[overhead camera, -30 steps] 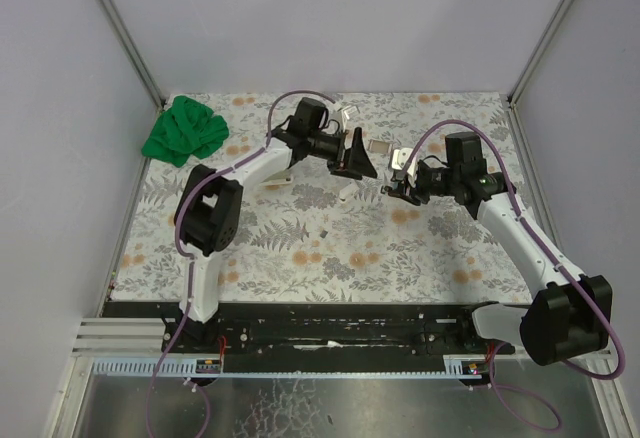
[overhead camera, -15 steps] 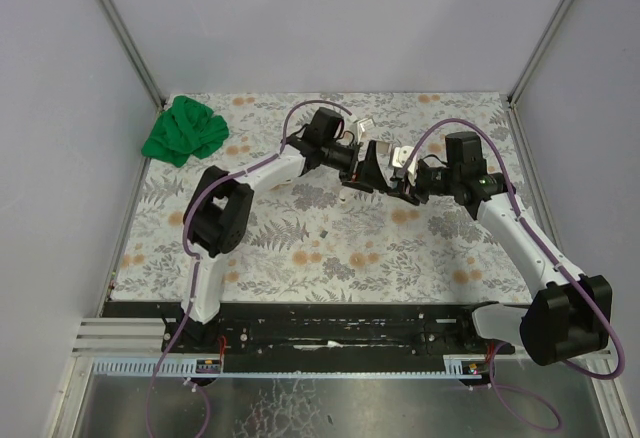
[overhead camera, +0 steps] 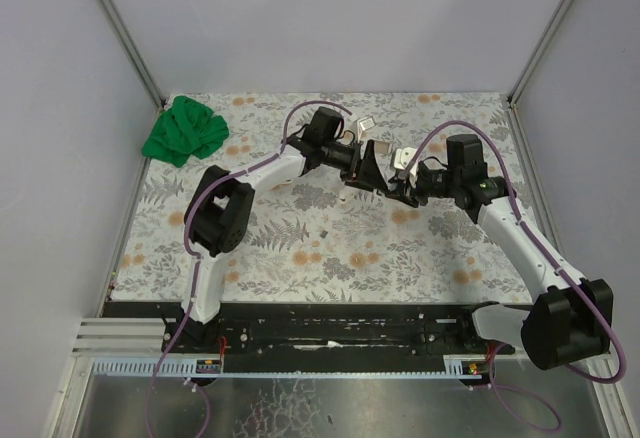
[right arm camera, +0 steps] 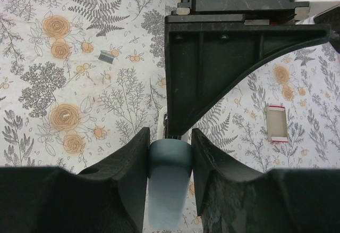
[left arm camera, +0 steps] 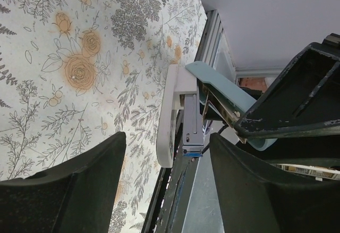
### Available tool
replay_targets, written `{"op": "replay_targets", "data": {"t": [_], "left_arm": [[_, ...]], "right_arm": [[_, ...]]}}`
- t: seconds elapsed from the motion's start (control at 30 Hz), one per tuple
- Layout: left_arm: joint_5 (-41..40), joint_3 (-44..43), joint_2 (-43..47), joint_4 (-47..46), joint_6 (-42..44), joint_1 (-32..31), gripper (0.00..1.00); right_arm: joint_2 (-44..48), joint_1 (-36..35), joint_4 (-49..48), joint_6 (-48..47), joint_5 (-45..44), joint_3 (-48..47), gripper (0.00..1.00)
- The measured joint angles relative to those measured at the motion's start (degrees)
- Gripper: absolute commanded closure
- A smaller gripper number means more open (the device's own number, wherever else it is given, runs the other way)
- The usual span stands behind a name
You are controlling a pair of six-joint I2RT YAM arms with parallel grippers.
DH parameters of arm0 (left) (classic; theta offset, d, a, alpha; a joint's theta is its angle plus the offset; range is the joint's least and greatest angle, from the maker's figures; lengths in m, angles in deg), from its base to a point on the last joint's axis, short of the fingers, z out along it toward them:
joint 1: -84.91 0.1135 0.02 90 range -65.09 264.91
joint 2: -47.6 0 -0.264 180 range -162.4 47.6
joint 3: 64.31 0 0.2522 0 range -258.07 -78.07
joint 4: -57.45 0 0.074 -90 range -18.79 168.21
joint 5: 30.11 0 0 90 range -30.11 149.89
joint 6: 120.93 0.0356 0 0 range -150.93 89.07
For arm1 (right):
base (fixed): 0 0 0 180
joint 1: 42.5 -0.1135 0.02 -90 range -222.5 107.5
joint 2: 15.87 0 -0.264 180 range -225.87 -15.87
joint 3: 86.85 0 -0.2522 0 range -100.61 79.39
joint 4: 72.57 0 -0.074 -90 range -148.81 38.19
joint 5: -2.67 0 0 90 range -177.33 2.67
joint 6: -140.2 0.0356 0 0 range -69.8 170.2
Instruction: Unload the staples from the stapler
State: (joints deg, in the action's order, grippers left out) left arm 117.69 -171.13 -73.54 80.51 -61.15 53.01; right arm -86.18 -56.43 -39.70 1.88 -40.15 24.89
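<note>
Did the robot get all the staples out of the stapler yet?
Partly, it seems. One small staple strip already lies on the table. The right gripper clamps the stapler by its blue-grey handle, and the open left gripper sits around its opened front. Whether more staples are inside is hidden, so checking and emptying it is left.

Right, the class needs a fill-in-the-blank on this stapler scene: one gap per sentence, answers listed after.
1. The fingers clamping the stapler belong to the ____ arm.
2. The crumpled cloth in the far left corner is ____.
3. The loose staples lie on the ____, outside the stapler.
4. The small box has ____ stripes at its ends.
Missing words: right; green; table; red.
</note>
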Motion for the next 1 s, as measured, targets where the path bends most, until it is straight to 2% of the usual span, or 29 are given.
{"op": "replay_targets", "data": {"t": [0.13,0.37,0.67,1.0], "left_arm": [[0.8,0.0,-0.2,-1.4,-1.3,0.0,0.31],[1.6,0.5,-0.2,-3.3,-2.5,0.0,0.48],[2.0,0.7,-0.2,-3.7,-3.7,0.0,0.8],[2.0,0.7,-0.2,-3.9,-4.1,0.5,0.95]], "right_arm": [[0.1,0.0,-1.7,1.0,0.0,0.0,1.0],[0.1,0.0,-3.4,2.2,-0.2,0.1,1.0],[0.1,0.0,-4.0,2.5,-1.0,0.8,1.0],[0.3,0.0,-3.8,1.7,-1.1,0.8,0.98]]}}
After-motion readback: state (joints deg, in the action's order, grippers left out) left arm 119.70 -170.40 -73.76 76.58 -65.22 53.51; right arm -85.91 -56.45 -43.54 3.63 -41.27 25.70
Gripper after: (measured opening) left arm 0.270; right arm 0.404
